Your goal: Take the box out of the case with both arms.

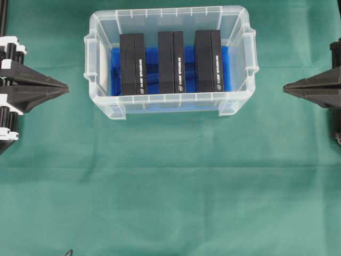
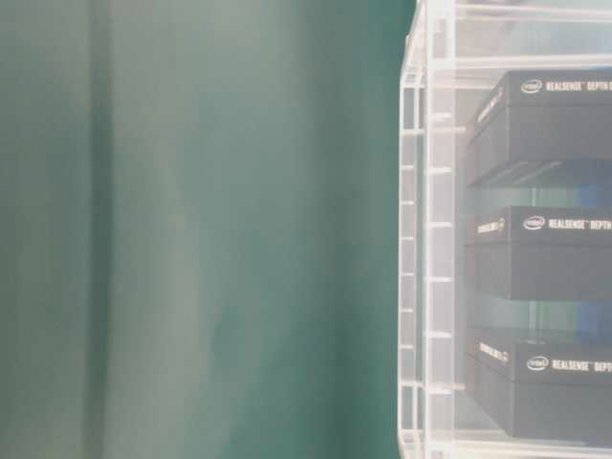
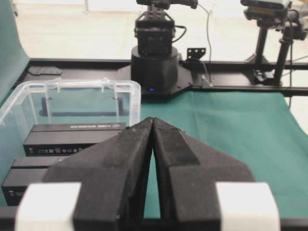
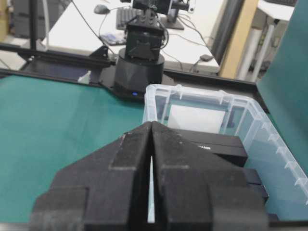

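Three flat black boxes (image 1: 170, 62) stand on edge in the see-through plastic case (image 1: 170, 101) with a blue floor, on green cloth (image 1: 170, 186), between the left gripper (image 1: 63, 87) and right gripper (image 1: 287, 89), fingers pressed together.

We note the bench (image 1: 170, 192) is covered in plain green cloth. The case (image 1: 90, 48) is clear, translucent plastic with a bright blue liner (image 1: 151, 69) on its floor. Three boxes (image 1: 170, 61) inside are matte black with small white lettering. Left hand (image 1: 65, 88): black, with white blocks behind it. Right hand (image 1: 286, 89): all black. Arm bases seen from the wrists are black.
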`<state>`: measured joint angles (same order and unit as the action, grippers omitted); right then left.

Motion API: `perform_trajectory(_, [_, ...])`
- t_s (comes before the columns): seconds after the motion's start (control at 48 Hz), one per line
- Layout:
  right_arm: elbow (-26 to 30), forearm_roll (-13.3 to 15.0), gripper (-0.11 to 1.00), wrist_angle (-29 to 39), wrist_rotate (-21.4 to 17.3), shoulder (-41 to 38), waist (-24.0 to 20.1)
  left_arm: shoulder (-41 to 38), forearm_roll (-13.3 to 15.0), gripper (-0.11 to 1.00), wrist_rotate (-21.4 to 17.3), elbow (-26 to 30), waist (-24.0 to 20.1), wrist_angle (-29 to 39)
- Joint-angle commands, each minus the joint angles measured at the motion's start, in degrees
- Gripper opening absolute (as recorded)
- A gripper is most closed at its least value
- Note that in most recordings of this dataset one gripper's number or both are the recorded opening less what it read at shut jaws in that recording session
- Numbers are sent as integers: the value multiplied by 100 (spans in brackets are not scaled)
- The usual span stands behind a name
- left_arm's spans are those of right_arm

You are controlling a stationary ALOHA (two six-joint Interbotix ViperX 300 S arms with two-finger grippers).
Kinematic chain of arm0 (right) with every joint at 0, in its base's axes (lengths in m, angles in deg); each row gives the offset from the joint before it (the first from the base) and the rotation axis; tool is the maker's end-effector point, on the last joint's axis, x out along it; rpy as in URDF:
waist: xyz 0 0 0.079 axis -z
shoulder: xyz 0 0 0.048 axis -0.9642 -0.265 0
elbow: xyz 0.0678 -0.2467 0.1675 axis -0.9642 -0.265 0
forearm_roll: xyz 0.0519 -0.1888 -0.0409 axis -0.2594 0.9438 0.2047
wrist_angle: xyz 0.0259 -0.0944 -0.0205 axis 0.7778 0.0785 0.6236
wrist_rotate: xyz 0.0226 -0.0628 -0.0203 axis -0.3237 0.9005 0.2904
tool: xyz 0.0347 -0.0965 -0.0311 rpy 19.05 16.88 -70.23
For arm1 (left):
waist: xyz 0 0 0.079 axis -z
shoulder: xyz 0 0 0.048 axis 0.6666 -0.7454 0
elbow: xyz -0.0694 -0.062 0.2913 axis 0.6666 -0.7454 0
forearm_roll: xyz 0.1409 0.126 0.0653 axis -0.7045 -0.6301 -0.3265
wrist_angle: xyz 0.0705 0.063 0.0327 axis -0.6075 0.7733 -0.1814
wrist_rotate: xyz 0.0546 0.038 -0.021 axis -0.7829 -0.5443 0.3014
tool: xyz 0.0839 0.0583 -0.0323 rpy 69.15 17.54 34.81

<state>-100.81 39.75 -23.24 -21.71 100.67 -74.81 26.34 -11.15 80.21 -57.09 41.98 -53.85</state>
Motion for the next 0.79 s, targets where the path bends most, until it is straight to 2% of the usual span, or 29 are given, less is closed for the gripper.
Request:
perform_trajectory(0.0, [114,-26,0,-18,-53,-26,26,-26,-18,0,97,105,35,79])
perform_trajectory(0.167, [281,-26,0,158,-62,-62,26,9,-79,0,176,202,70,422])
perform_trajectory(0.417, [492,-26,0,668,-70,-26,26,132,-88,0,185,396,88,483])
perform_trajectory(0.562, [1116,-26,0,1301,-70,0,26,158,-88,0,211,923,123,844])
perform_trajectory(0.771, [2443,-26,0,2742,-70,-79,26,88,-132,0,193,1898,123,2206])
